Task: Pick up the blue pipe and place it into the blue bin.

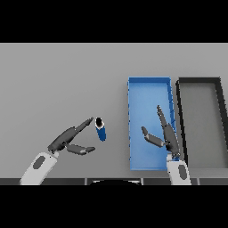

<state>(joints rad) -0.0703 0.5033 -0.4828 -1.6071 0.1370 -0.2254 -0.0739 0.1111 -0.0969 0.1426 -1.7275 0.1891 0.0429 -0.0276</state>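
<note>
Grey and matte, the table [53, 75] runs flat and bare from its near edge to its far one, with the bins reaching into the far half.

Nearest, toward the near-left corner, the left hand [71, 141] reaches inward with its dark fingers straight and spread wide from the thumb, holding nothing. Its fingertips lie just beside the blue pipe [101, 129], a short, smooth cylinder with a dark open end, standing slightly tilted a little left of the table's middle; whether a fingertip touches it cannot be told.

Right of the pipe, the right hand [164, 133] hangs over the blue bin [148, 85] with straight fingers and the thumb apart, also empty.

The bin is a shallow rectangular tray with thin, hard-looking walls, long side running from near edge to far. Just beside it, toward the right edge, sits a black bin [198, 81] of the same shape with a grey floor.

The risk, I judge, is the pipe itself: small, round and slick, it could tip or roll off if a fingertip nudges it before the thumb closes behind. A loose pinch could also let it slip during the carry, or clip the bin's near-left wall.
</note>
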